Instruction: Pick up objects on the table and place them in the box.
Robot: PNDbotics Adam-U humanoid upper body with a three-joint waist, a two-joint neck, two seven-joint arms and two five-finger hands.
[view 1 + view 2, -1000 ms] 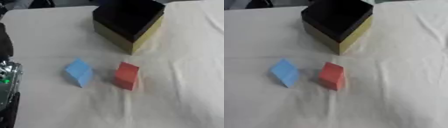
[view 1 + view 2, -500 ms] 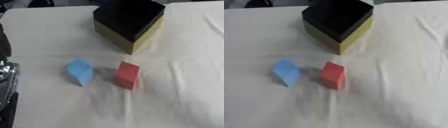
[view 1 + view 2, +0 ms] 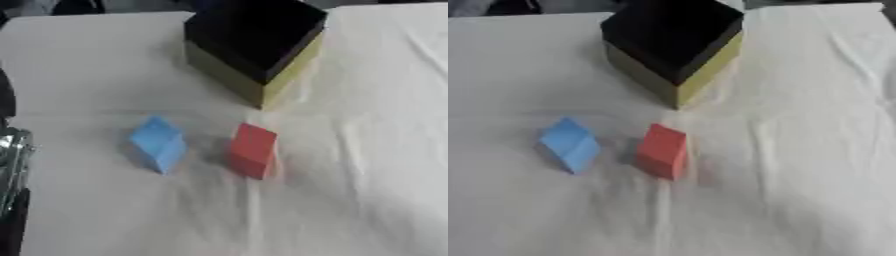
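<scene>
A blue block (image 3: 158, 143) lies tilted on the white cloth, left of centre. A red block (image 3: 253, 150) stands just to its right, apart from it. Behind them sits the box (image 3: 284, 75), open at the top, with yellow-green walls and a black inside; nothing shows inside it. A black and silver part of my left arm (image 3: 10, 165) shows at the left edge of the left eye view, well left of the blue block. Its fingers are hidden. My right hand shows in no view.
The white cloth (image 3: 798, 190) covering the table is wrinkled, with creases on the right side and in front of the blocks. Dark shapes sit past the table's far edge at the upper left.
The part of my left arm at the left edge has drawn back a little toward the edge. The blocks and the box have not moved.
</scene>
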